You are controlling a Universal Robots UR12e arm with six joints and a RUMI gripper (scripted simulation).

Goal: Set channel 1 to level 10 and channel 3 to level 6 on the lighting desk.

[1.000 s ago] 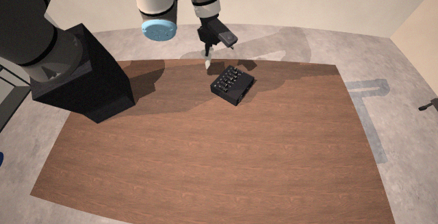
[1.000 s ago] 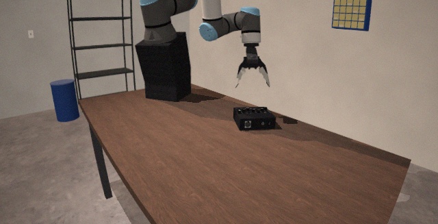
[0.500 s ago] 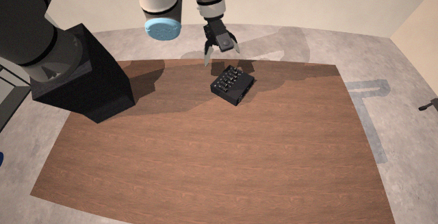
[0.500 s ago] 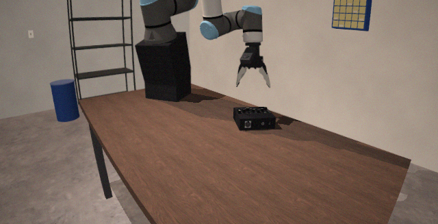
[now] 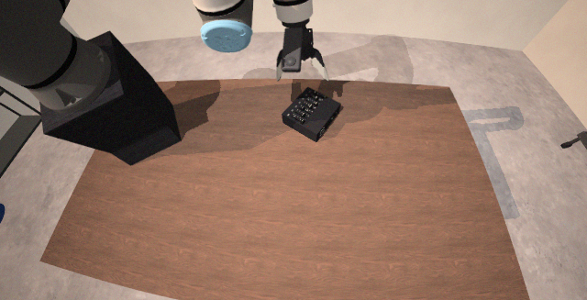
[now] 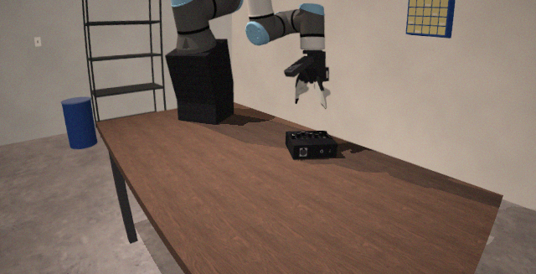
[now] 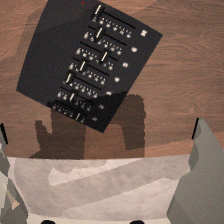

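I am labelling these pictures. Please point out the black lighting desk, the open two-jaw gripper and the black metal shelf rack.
black lighting desk [image 5: 308,116], top view, its upper panel.
open two-jaw gripper [image 6: 311,98], exterior view, midway between fingertips.
black metal shelf rack [image 6: 86,48], exterior view, left front post.

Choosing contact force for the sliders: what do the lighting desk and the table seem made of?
Lighting desk: matte black casing, plastic or painted metal, no glare; small pale fader caps, material unclear. Table: reddish-brown wood or veneer with visible grain and a dull sheen. The open hand hangs above, holding nothing.
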